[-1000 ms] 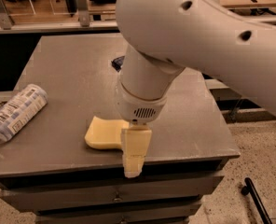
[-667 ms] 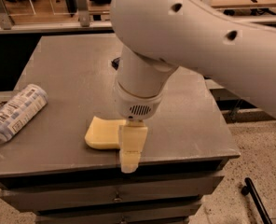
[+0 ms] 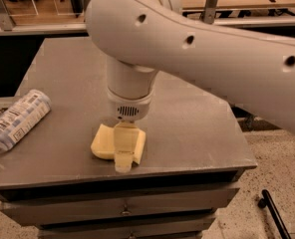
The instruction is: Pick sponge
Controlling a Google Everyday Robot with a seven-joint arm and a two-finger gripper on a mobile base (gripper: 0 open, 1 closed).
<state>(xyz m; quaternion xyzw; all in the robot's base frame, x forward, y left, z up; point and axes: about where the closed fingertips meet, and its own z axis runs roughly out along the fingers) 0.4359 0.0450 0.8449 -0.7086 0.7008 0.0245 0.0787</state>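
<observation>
The only printing in sight is on the label of a plastic bottle [image 3: 18,118] lying on its side at the left edge of the table [image 3: 197,128]; the label is white with dark marks, but none of it can be read. The sponge [image 3: 103,143] lies flat on the grey tabletop near the front edge, a narrow strip of bare top between it and the drop. The gripper [image 3: 123,164] hangs straight down from the white arm [image 3: 212,49], right over the sponge's middle, its pale yellow tip reaching just past the sponge's front side, perhaps touching the tabletop. Whether it is spread or pressed together, I cannot tell. Bottle and sponge lie well apart. Bare top stretches to the right and behind. Below the front edge are drawers [image 3: 125,211]; a black rod [image 3: 274,213] lies on the speckled floor [image 3: 277,153] at right
</observation>
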